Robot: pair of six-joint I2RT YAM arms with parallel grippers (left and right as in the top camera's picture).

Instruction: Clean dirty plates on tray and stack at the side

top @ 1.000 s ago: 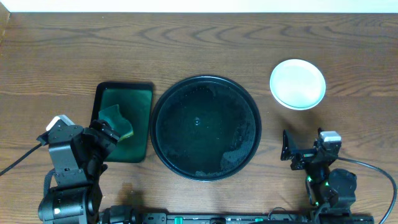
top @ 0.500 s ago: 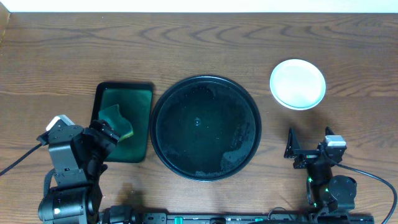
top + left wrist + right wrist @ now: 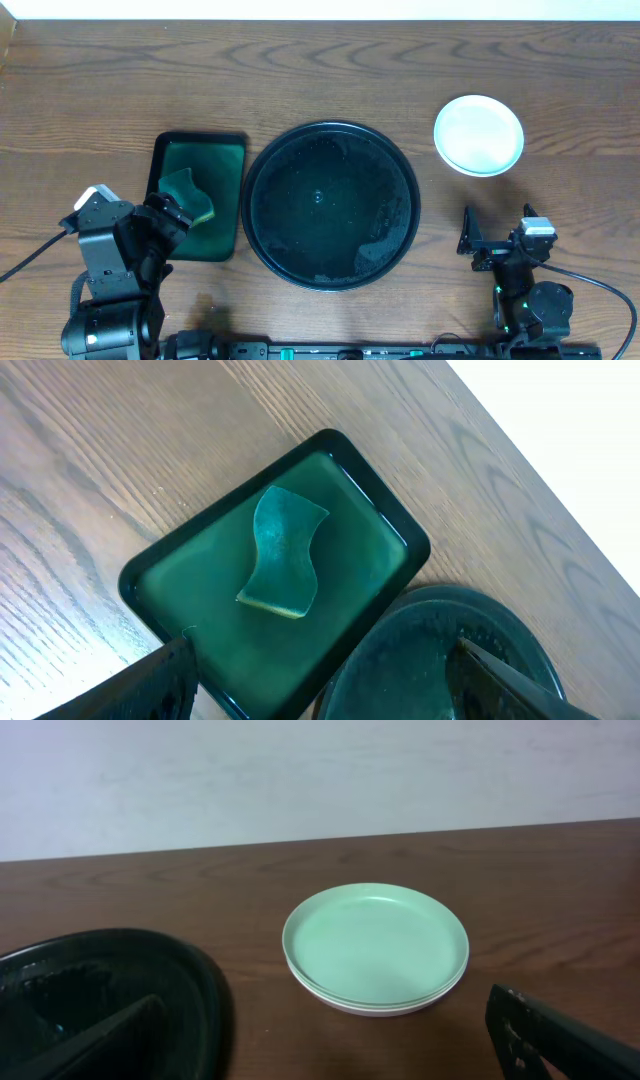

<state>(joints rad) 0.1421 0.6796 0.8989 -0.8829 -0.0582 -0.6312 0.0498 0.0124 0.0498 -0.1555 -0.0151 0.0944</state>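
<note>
The large round black tray sits at the table's middle with no plate on it; it also shows in the right wrist view and the left wrist view. The mint-white plates lie stacked on the table to its far right. In the right wrist view the stack has a top plate with no smear. My right gripper is open and empty, in front of the stack and well apart from it. My left gripper is open and empty.
A dark green rectangular tray lies left of the black tray, with a green sponge in it. The sponge lies curved in the tray's middle in the left wrist view. A wall runs behind the table.
My right gripper has drawn back a little toward the front right, away from the plates, and then held still. The left arm has not moved.
</note>
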